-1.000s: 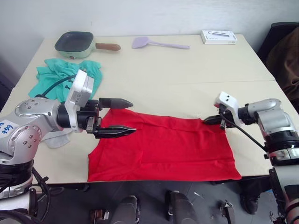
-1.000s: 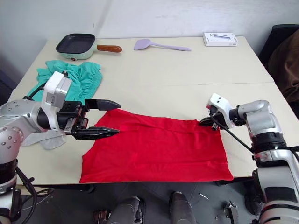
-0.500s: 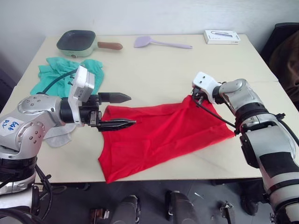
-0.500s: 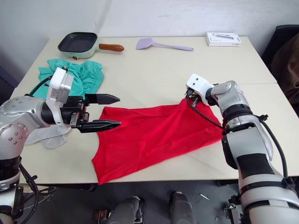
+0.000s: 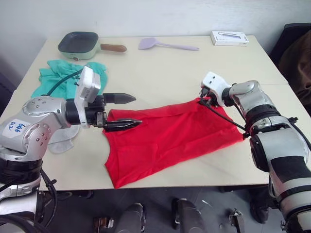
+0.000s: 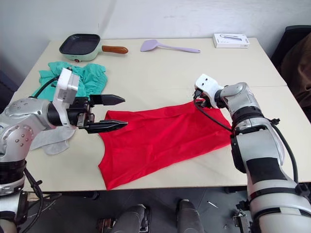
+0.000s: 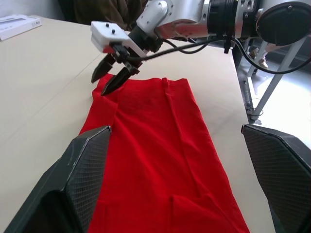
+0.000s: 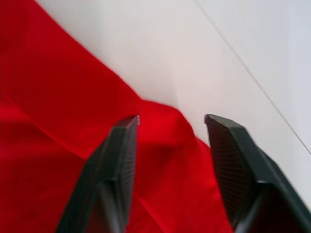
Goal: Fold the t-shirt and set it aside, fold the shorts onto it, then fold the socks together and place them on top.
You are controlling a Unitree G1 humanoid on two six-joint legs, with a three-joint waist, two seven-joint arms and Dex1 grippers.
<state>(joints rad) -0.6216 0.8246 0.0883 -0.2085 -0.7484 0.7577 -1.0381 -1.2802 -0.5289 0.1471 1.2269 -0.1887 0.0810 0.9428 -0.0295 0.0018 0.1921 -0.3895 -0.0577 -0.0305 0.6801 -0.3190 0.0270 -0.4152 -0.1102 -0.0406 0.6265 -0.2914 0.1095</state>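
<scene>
Green frying pan [image 5: 77, 44] at the table's [image 5: 160, 68] far left: nothing visible inside.

T-shirt [image 5: 165, 138] spread askew across the near half of the table. Right gripper [image 7: 112, 77] at its far right corner, fingers parted, tips at the raised cloth edge, nothing pinched. Left gripper [image 5: 127, 110] over the shirt's left edge, fingers wide apart, holding nothing.

Shorts [image 5: 63, 77] bunched far left; socks [image 5: 62, 138] beside the left arm.

1. A white sticker [image 5: 15, 127] with handwritten blue digits is seen on the left arm's silver housing; the digits seem to read "889", though this cannot be made out with certainty.
2. No other legible text is found.
</scene>
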